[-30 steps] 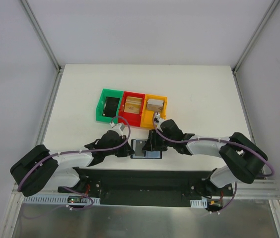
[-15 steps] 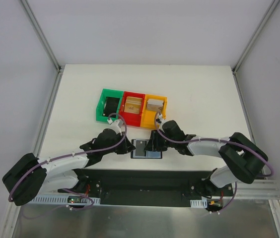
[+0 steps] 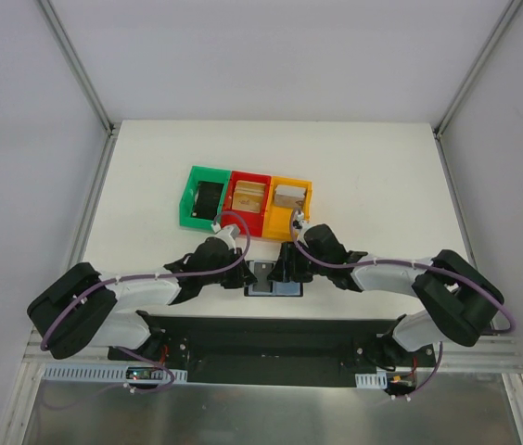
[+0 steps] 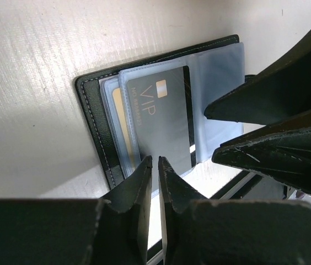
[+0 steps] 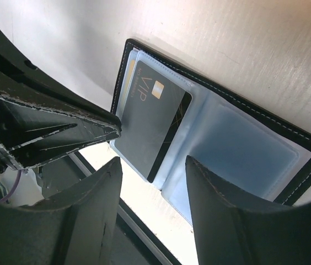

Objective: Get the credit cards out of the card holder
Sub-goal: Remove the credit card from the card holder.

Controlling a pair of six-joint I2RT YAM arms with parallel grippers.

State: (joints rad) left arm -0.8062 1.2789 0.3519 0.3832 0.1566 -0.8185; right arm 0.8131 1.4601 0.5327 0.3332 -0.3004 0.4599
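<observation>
The card holder (image 3: pixel 274 279) lies open near the table's front edge, black with clear grey-blue sleeves (image 4: pixel 216 72) (image 5: pixel 238 141). Of the credit cards, a grey one marked VIP (image 4: pixel 161 118) (image 5: pixel 150 118) sits in a left sleeve, and behind it shows a tan-gold card's edge (image 4: pixel 121 118) (image 5: pixel 129 69). My left gripper (image 3: pixel 248 275) (image 4: pixel 155 160) is shut, its tips at the near edge of the VIP sleeve with nothing visibly between them. My right gripper (image 3: pixel 285 269) (image 5: pixel 153 165) is open, straddling the near edge of the same sleeve. The two grippers point at each other, close together.
Green (image 3: pixel 208 172), red (image 3: pixel 250 176) and orange (image 3: pixel 291 181) bins stand in a row just behind the card holder, each with something in it. The table's front edge and a black rail (image 3: pixel 271 338) run right below the card holder.
My right gripper's jaws have spread wider over the card holder. My left gripper has edged right to the card holder's left side, and its arm has shifted.
</observation>
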